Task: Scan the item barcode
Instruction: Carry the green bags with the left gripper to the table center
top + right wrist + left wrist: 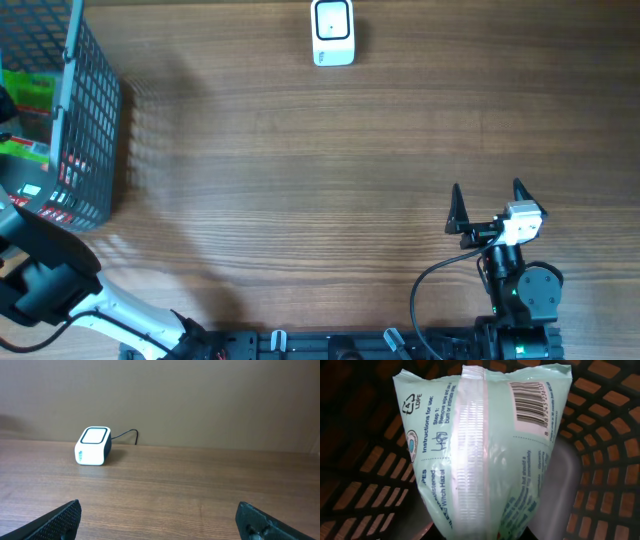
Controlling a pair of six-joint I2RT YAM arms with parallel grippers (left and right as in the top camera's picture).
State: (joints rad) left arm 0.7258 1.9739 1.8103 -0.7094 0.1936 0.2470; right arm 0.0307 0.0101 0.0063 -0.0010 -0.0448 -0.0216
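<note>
A pale green wipes packet (pixel 485 455) fills the left wrist view, inside the dark wire basket (pixel 365 475). Its barcode (pixel 532 402) is at the upper right, facing the camera. My left gripper (pixel 487 536) is shut on the packet's lower end, which is pinched narrow between the jaws. In the overhead view the left arm (pixel 50 270) reaches into the basket (pixel 90 130) at the far left, and its gripper is hidden there. The white scanner (pixel 332 32) (pixel 93 445) sits at the table's far edge. My right gripper (pixel 487 190) (pixel 160 520) stands open near the front right, holding nothing.
Green packaging (pixel 25 90) shows inside the basket in the overhead view. The scanner's cable (pixel 127 434) trails behind it toward the wall. Bare wood table (pixel 300 200) lies between the basket, the scanner and the right arm.
</note>
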